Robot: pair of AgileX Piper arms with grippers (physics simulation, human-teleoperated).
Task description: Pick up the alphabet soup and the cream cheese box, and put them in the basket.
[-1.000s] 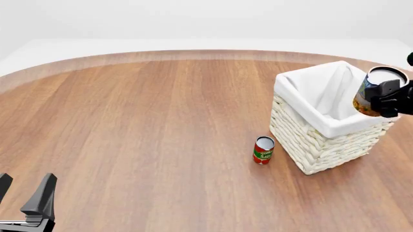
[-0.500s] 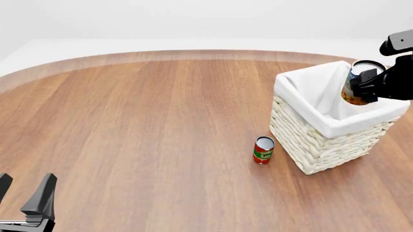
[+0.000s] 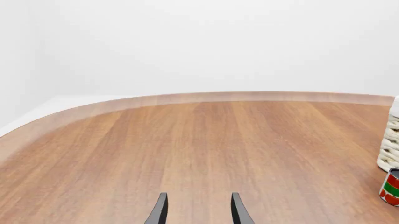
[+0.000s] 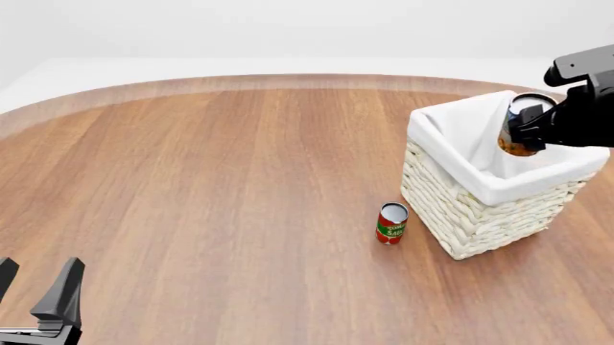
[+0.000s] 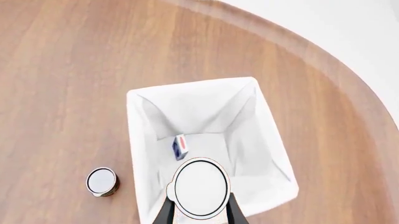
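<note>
Over the last second the right pincer point(image 4: 525, 129), closed on the soup can point(image 4: 518, 126), has moved from the right edge of the front view inward and now holds it over the basket point(image 4: 461, 208) opening. The cream cheese box point(image 5: 179, 145) already lies on the basket floor, so release appears to be the remaining step. The left pincer point(image 4: 37, 289) sits open and empty at lower left. A red can point(image 4: 390, 223) stands just beside the basket on the brown wooden counter point(image 4: 211, 187); white walls lie beyond.
</note>
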